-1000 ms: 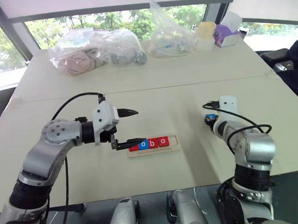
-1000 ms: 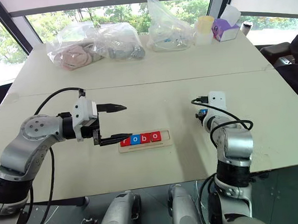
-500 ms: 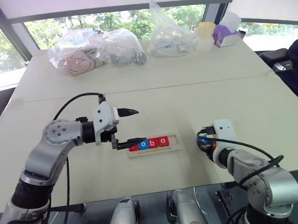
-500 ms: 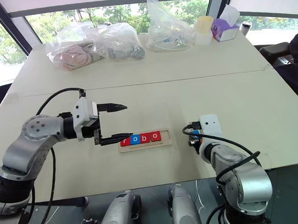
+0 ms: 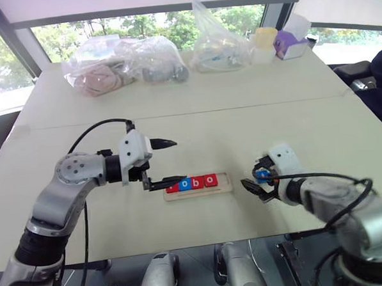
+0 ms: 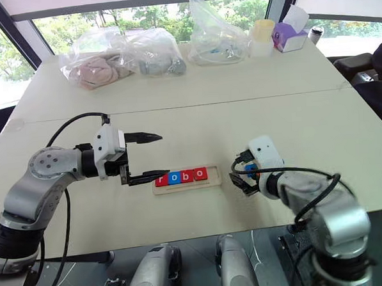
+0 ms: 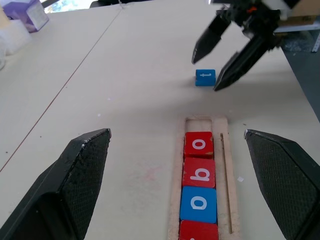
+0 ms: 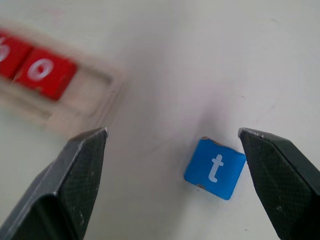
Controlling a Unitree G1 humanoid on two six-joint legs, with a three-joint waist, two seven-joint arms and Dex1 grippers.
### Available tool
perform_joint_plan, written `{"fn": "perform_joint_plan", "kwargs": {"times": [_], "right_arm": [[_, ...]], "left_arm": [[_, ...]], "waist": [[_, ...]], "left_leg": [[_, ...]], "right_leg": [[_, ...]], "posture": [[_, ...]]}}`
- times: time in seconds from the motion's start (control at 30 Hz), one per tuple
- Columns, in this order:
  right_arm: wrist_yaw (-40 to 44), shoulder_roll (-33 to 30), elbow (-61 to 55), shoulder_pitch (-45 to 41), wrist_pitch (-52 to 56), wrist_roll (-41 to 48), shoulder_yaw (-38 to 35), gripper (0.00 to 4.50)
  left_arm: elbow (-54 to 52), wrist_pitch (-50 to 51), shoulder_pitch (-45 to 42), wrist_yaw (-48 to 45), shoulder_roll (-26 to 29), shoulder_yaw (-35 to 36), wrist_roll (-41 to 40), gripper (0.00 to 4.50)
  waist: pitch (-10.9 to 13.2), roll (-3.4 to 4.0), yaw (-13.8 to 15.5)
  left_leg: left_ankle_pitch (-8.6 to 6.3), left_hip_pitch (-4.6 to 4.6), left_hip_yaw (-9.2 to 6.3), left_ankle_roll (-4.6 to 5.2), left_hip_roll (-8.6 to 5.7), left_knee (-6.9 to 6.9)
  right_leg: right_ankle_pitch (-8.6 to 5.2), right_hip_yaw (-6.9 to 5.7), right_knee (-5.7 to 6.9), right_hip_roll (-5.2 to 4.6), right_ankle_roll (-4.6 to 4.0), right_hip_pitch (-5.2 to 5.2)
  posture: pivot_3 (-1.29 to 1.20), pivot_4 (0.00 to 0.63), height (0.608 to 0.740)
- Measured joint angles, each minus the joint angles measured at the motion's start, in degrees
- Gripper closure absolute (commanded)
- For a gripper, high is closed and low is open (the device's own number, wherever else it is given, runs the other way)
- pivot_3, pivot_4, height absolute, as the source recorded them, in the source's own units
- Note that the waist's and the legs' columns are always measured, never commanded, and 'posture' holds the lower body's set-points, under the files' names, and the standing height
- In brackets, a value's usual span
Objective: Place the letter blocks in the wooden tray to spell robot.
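Since the tray (image 7: pixel 226 150) lacks only its last letter, your right tool (image 7: pixel 218 59) hangs spread over the loose t block (image 7: pixel 205 77); your left tool (image 5: pixel 165 162) gapes empty.

Blue t block (image 8: pixel 215 168) w/ white letter; red-blue-red-red blocks (image 7: pixel 198 186) in pale-wood tray (image 7: pixel 226 165).

I'm seeing the wooden tray (image 7: pixel 224 150) lying flat on the tabletop (image 5: pixel 196 117), pale, long and narrow. Four letter blocks are sitting in it in a touching row: a red one at the end (image 7: pixel 198 232), then blue o (image 7: pixel 198 204), red b (image 7: pixel 198 172) and red o (image 7: pixel 198 144), with one end slot showing bare wood. The blue t block (image 8: pixel 215 168) is lying face up on the tabletop near that bare end, apart from the tray and slightly skewed.
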Motion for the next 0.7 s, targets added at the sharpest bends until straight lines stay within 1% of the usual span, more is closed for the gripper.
{"fn": "perform_joint_plan", "kwargs": {"times": [0.03,0.1,0.17,0.23,0.37,0.43,0.57,0.7], "right_arm": [[4.5,-5.7,2.1,-0.2,-4.9,0.6,1.2,0.04],[12.1,-13.6,6.7,-0.2,-15.5,0.0,2.6,0.04],[19.6,-19.1,12.8,0.4,-29.3,-3.3,5.7,0.04],[27.2,-22.4,19.2,1.8,-44.0,-7.1,8.8,0.04],[36.9,-22.6,30.5,1.1,-64.5,-13.6,16.2,0.04],[38.4,-21.3,35.9,-0.6,-70.1,-16.6,18.4,0.04],[39.8,-16.8,45.4,-5.2,-77.5,-19.9,20.1,0.04],[41.7,-15.7,50.0,-6.6,-81.4,-21.1,20.6,0.04]], "left_arm": [[0.1,0.0,0.0,0.0,0.0,0.0,0.0,0.00],[0.5,0.0,0.0,0.0,0.0,0.0,0.0,0.00],[0.5,0.0,-0.1,0.0,-0.3,-0.1,0.0,0.00],[0.5,-0.1,-0.2,0.0,-0.4,-0.1,0.1,0.00],[0.6,-0.2,-0.7,0.3,-1.1,-0.2,0.4,0.00],[0.7,-0.4,-1.2,0.5,-1.2,-0.2,0.5,0.00],[0.9,-0.8,-1.4,0.7,-1.2,-0.2,0.7,0.00],[0.9,-1.0,-1.3,0.8,-1.2,-0.2,1.0,0.00]], "waist": [[0.0,-0.01,0.2],[0.0,-0.08,0.2],[0.0,-0.10,0.1],[0.0,-0.11,0.1],[0.0,-0.11,0.1],[0.0,-0.10,0.0],[0.0,-0.11,0.0],[0.0,-0.11,0.8]], "left_leg": [[0.00,-0.02,0.02,0.00,-0.04,0.00],[-0.01,-0.04,0.07,0.01,-0.06,-0.02],[-0.02,-0.05,0.11,0.02,-0.11,-0.02],[-0.02,-0.05,0.13,0.02,-0.09,-0.02],[-0.01,-0.04,0.15,0.02,-0.06,0.03],[-0.01,-0.03,0.19,0.02,-0.05,0.06],[-0.01,0.00,0.19,0.02,-0.06,0.05],[-0.01,0.00,0.18,0.02,-0.06,0.05]], "right_leg": [[-0.03,-0.02,-0.01,0.01,0.04,0.01],[-0.05,-0.08,-0.07,0.06,0.06,0.03],[-0.05,-0.07,-0.09,0.06,0.07,0.03],[-0.05,-0.07,-0.10,0.06,0.08,0.04],[-0.04,-0.06,-0.08,0.06,0.10,0.04],[-0.04,-0.04,-0.05,0.05,0.09,0.03],[-0.02,-0.04,0.02,0.07,0.07,0.03],[0.03,-0.04,0.05,0.07,0.10,0.04]], "posture": [[0.00,0.150,0.740],[0.00,0.150,0.740],[0.00,0.150,0.740],[0.00,0.150,0.740],[0.00,0.150,0.740],[0.00,0.150,0.740],[0.00,0.150,0.740],[0.00,0.150,0.740]]}}
